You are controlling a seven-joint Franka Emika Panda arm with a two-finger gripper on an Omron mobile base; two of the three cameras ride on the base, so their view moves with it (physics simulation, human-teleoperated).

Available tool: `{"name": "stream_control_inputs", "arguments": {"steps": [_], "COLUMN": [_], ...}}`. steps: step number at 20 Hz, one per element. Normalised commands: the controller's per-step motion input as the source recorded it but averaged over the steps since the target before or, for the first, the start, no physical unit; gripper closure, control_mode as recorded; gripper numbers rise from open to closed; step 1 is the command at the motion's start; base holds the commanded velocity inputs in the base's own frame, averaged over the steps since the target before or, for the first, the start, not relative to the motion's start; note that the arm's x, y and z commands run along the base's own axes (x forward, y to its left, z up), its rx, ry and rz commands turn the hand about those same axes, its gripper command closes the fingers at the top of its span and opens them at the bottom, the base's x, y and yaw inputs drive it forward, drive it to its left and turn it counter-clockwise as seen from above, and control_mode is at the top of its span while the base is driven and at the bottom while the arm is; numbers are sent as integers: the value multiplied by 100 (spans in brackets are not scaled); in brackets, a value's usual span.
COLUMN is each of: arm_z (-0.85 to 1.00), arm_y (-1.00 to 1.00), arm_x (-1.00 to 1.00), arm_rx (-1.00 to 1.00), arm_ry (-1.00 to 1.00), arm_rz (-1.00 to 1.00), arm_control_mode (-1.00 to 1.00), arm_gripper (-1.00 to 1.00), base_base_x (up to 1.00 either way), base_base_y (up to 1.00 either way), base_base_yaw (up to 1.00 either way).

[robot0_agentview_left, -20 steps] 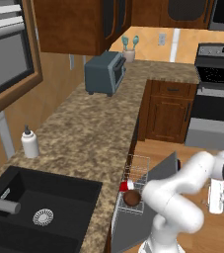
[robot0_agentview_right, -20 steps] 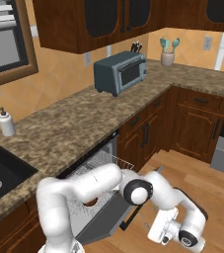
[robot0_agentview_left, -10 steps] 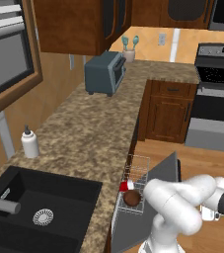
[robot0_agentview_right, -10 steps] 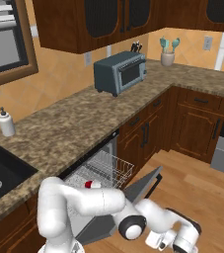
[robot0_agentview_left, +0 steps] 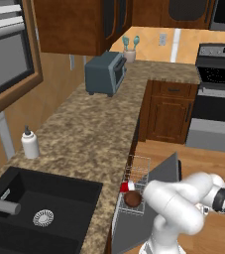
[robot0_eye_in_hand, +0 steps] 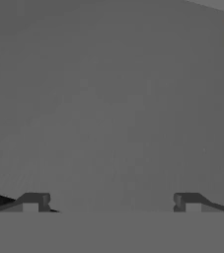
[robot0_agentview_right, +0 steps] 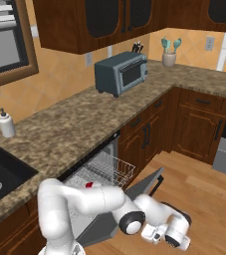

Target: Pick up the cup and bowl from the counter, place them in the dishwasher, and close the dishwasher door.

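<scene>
The dishwasher's white wire rack [robot0_agentview_left: 139, 171] is pulled out under the counter [robot0_agentview_left: 91, 144]. The red cup [robot0_agentview_left: 127, 186] and the dark brown bowl [robot0_agentview_left: 133, 199] sit in the rack. A bit of the cup [robot0_agentview_right: 89, 185] shows over my arm in the right base view. The grey dishwasher door [robot0_agentview_left: 161, 181] stands tilted partway up, and its edge [robot0_agentview_right: 147, 183] is just above my forearm. My gripper [robot0_eye_in_hand: 111, 202] is open and empty. Its fingertips [robot0_eye_in_hand: 32, 202] are spread wide, close against the door's flat grey face [robot0_eye_in_hand: 108, 99].
A white soap bottle [robot0_agentview_left: 29, 143] stands by the black sink [robot0_agentview_left: 39, 208]. A grey toaster oven [robot0_agentview_left: 105, 73] sits farther along the counter. The stove [robot0_agentview_left: 215, 94] is at the far right. Wood floor [robot0_agentview_right: 204, 194] lies beside the door.
My forearm and hand have dropped lower beside the tilted door. The cup and bowl have stayed in the rack, and the jaws have stayed wide.
</scene>
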Motion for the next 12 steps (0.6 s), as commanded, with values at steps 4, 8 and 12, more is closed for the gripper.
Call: {"name": "stream_control_inputs", "arguments": {"steps": [4, 8, 12], "arm_z": [-23, 1, 20], "arm_y": [47, 51, 73], "arm_x": [28, 11, 8], "arm_rx": [0, 2, 3], "arm_ry": [20, 8, 2], "arm_rz": [0, 0, 0], "arm_control_mode": [-100, -100, -100], "arm_gripper": [-100, -100, -100], "base_base_x": [0, 0, 0], "base_base_y": [0, 0, 0], "base_base_yaw": [0, 0, 0]}}
